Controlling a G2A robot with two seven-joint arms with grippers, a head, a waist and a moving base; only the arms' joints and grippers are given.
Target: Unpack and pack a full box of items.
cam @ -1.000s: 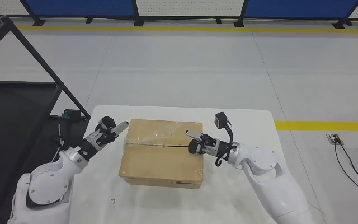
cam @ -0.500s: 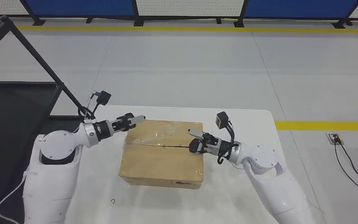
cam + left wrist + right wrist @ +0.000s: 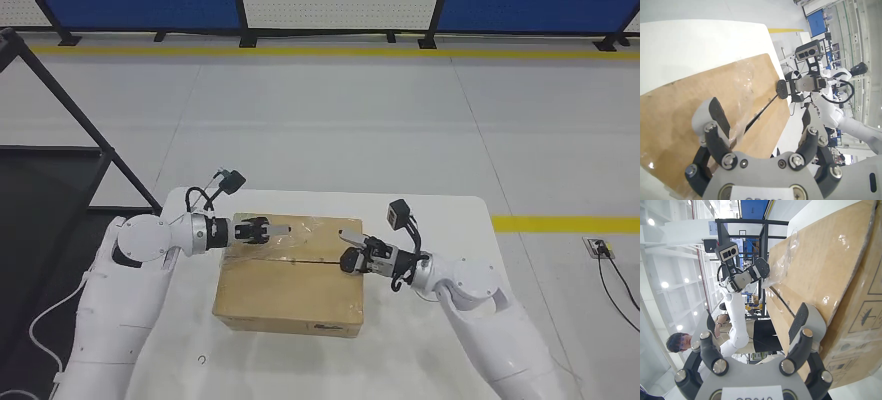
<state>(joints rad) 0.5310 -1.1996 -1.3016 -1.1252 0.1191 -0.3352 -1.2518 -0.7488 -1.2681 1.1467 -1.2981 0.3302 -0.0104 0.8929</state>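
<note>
The left gripper [image 3: 268,229] has swung over the box [image 3: 290,295]; its fingers [image 3: 717,113] stand apart, the loose tape [image 3: 743,121] between them, slanting away from the seam [image 3: 762,112].

White table [image 3: 450,210], yellow floor line [image 3: 560,224]
</note>
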